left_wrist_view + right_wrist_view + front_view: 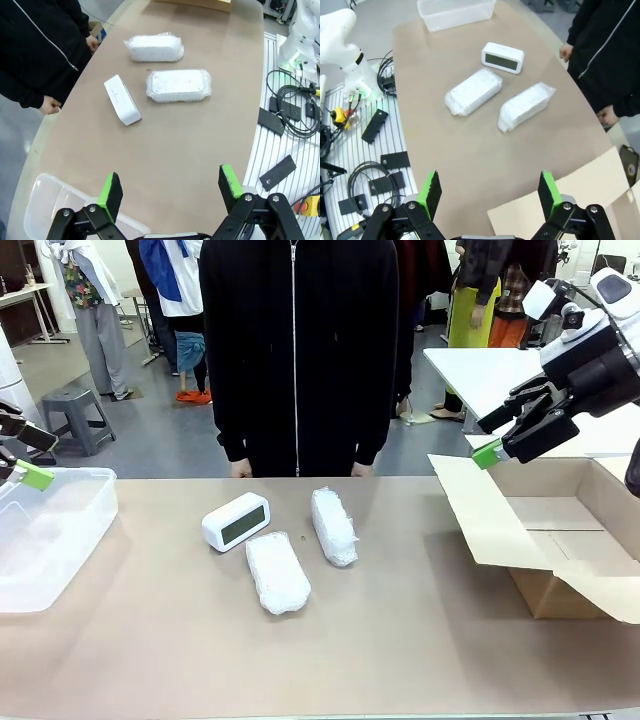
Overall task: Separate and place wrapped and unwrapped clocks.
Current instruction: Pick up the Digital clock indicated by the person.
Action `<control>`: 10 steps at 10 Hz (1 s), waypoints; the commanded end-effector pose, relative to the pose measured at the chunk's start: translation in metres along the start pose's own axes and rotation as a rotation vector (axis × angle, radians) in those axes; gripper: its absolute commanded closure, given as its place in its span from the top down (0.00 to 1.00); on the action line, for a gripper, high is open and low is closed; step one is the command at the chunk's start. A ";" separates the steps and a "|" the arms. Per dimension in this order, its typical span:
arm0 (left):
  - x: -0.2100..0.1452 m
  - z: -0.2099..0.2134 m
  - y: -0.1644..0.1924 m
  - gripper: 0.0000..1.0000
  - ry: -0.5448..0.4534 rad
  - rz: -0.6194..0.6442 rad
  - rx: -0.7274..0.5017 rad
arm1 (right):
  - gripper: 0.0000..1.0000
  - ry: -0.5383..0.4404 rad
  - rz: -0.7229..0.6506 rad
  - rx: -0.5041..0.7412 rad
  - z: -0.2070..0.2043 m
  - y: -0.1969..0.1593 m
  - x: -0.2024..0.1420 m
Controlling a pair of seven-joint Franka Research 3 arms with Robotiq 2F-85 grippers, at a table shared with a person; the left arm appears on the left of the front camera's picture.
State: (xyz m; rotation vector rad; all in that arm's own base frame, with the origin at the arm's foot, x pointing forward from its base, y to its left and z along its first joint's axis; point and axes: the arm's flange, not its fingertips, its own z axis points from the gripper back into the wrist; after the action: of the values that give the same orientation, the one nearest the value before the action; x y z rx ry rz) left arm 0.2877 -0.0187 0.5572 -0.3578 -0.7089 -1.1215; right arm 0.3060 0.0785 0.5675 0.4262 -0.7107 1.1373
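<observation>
Left gripper [170, 185] by the tub [95, 502] at 9 o'clock, right gripper [489, 189] by the box [600, 502] at 3, both spread wide and empty, probably staged at their bins. Clock [237, 521], near bundle [277, 573] and far bundle [333, 526] sit mid-table.

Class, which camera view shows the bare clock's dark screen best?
The right wrist view: the bare clock faces that camera, its dark screen seen full width. In the front view the bare clock shows its screen too, but turned aslant. In the left wrist view the bare clock shows plain white casing, no screen.
</observation>
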 end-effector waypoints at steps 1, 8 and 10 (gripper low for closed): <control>0.000 -0.001 0.000 1.00 -0.008 -0.004 -0.010 | 1.00 -0.020 -0.001 0.019 0.001 0.002 0.002; 0.000 -0.001 0.000 1.00 -0.008 -0.004 -0.010 | 1.00 -0.020 -0.001 0.019 0.001 0.002 0.002; 0.000 -0.001 0.000 1.00 -0.008 -0.004 -0.010 | 1.00 -0.020 -0.001 0.019 0.001 0.002 0.002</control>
State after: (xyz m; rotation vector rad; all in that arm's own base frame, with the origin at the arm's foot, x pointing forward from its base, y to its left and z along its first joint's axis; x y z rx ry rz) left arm 0.2873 -0.0198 0.5577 -0.3591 -0.7093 -1.1171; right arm 0.3038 0.0779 0.5688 0.4287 -0.7077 1.1265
